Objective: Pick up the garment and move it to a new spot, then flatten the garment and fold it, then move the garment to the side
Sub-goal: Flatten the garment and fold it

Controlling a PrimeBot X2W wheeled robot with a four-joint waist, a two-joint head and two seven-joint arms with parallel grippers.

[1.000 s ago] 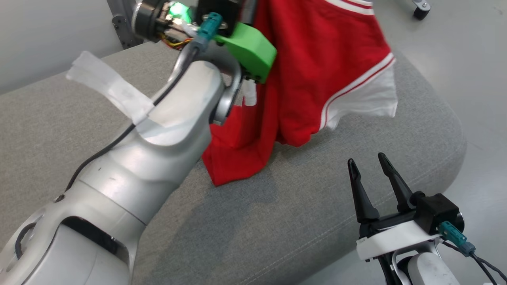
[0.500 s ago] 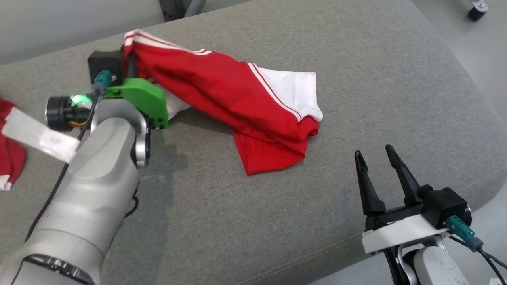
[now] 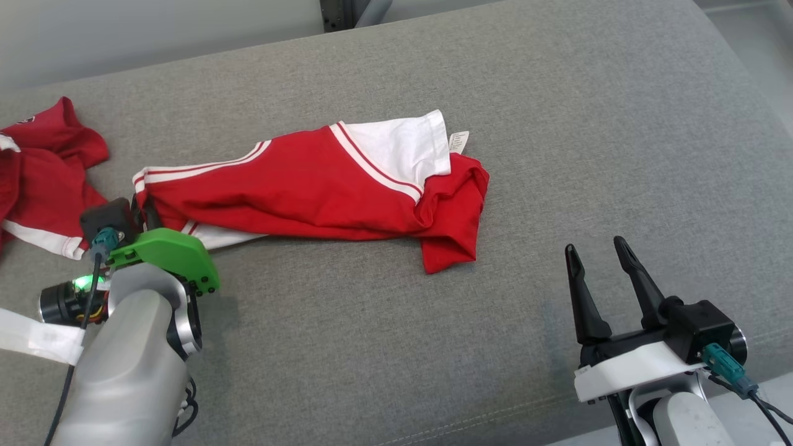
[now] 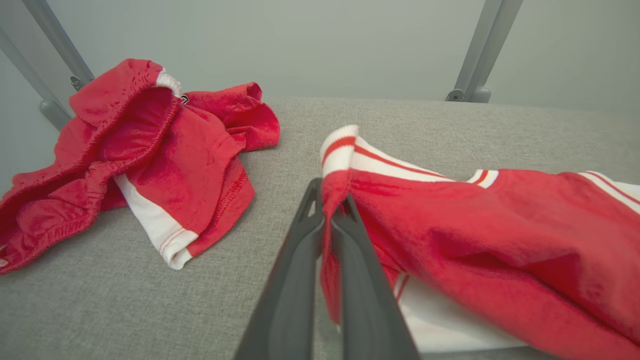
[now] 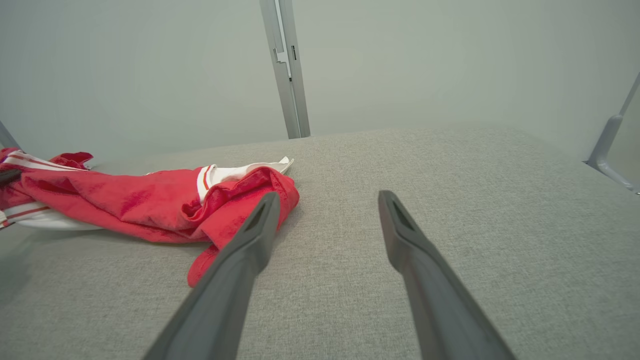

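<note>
garment [image 3: 297, 192] lies bunched along the bench [image 3: 588, 111], its striped hem clamped in the jaws of the left gripper [image 4: 327, 210]; the right gripper [image 3: 598, 257] hovers with jaws apart. risk: a pull leftward may drag it into the other red heap [image 3: 43, 155] and tangle them.

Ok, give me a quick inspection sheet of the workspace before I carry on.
Surface: grey padded table, fabric-covered.
Job's things: red and white garment lying bunched, not flat.
Clutter: second red garment at the left edge, apart.
Grippers: left gripper shut on the garment's striped hem; right gripper open, holding nothing.
Cables: black cable along left forearm; teal-plugged cable at right wrist.
Surroundings: metal posts, pale wall.
</note>
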